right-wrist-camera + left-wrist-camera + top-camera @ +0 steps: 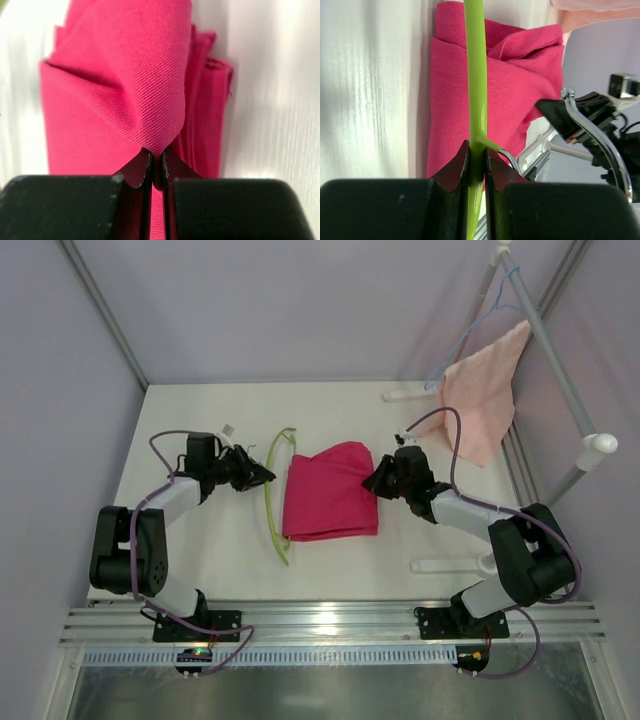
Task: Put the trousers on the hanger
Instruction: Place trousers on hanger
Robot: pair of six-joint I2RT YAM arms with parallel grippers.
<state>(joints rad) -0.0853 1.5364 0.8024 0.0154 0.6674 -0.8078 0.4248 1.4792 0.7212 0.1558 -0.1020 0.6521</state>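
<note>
Squarely in the middle of the table [190,410], the trousers [330,492] lay folded into a rough rectangle. Just beside their left edge the hanger was held up, its lower bar in under the cloth and its curved bar running alongside the fold from the far end to the near end. The left gripper [476,150] was pressed together on that bar, its jaws clamping the green bar from both sides close to where the metal hook [512,159] branched off. At the trousers' right edge, toward the far corner, the right gripper [156,159] pinched a raised fold of the fabric, its jaws nearly meeting with the cloth drawn up into a small peak between them; the rest of the trousers lay flat. Well apart from the trousers, beyond their far right corner, a pale pink towel [485,405] hung from a blue wire hanger [452,348] on a white rail [560,370].
</note>
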